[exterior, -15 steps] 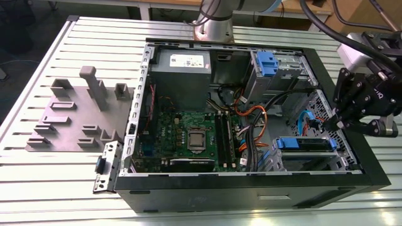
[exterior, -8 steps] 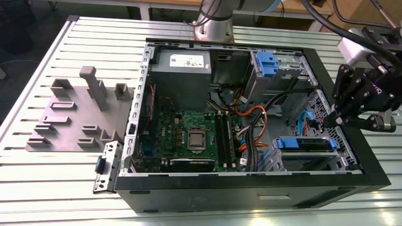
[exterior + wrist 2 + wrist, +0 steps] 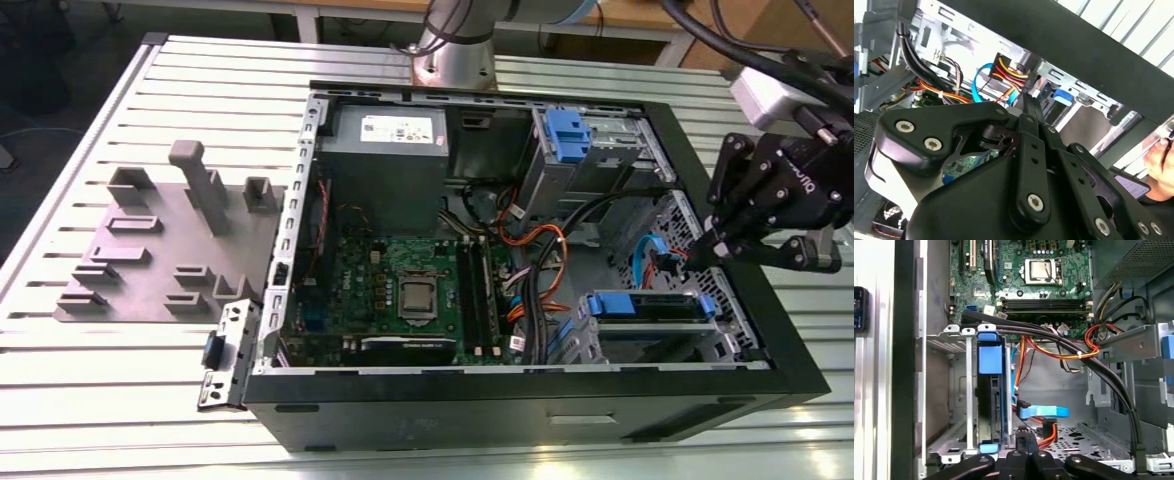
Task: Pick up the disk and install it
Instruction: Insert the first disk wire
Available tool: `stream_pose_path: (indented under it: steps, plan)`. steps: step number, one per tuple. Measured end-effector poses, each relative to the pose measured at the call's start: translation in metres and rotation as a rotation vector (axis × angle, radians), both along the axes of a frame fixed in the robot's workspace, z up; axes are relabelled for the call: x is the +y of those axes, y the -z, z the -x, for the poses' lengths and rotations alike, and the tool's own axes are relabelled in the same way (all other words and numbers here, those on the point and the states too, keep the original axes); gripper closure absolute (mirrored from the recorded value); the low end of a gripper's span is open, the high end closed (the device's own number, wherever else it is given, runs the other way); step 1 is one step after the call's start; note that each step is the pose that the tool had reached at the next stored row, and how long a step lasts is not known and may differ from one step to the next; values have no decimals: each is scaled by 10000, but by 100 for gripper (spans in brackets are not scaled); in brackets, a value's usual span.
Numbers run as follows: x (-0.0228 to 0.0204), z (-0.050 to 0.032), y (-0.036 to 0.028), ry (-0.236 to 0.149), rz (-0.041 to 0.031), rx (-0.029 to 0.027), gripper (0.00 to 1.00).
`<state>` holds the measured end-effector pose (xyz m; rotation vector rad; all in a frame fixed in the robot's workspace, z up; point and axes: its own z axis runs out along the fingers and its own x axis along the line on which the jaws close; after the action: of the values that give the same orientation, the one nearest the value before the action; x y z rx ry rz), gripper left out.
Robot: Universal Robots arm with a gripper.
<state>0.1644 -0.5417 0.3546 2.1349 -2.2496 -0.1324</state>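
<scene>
Hovering over the case's [image 3: 801, 370] edge, the gripper [image 3: 714, 248] looks pinched shut on nothing, while the disk [image 3: 990, 395] sits seated in its bay [image 3: 954, 390], so install's basically done, I'd guess.

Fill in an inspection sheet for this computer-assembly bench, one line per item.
Surface: slatted grey metal table.
Job's things: silver-grey hard drive with blue bracket sits upright in the drive cage.
Clutter: grey moulded fixture block; loose metal bracket.
Grippers: black tool hangs over the open black computer case, nothing seen in it.
Cables: orange, red and black bundles; blue data cable.
Surroundings: a person's hand beside the case.
</scene>
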Motion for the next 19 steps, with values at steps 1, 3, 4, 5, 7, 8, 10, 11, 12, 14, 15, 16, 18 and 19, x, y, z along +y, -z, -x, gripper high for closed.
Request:
stream_pose_path:
  steps: [1,3,4,5,7,8,10,11,12,14,15,16,18,19]
  plan:
    - [16,-2,0,0,-3,28,89]
    - [29,-16,4,0,-7,112,89]
    - [29,-26,4,0,-7,154,89]
    - [30,-37,3,0,-6,194,89]
    - [30,-53,3,-20,-6,241,89]
    - [30,-54,3,-58,-6,242,89]
    - [27,-55,3,-124,-5,243,89]
    - [25,-55,3,-130,-4,243,89]
    - [24,-55,3,-140,-4,243,89]
    - [24,-57,3,-198,-4,243,89]
    - [25,-60,3,-199,-2,243,83]
    - [25,-64,3,-199,0,244,83]
    - [25,-68,3,-217,-1,244,76]
    - [25,-72,3,-248,-1,244,76]
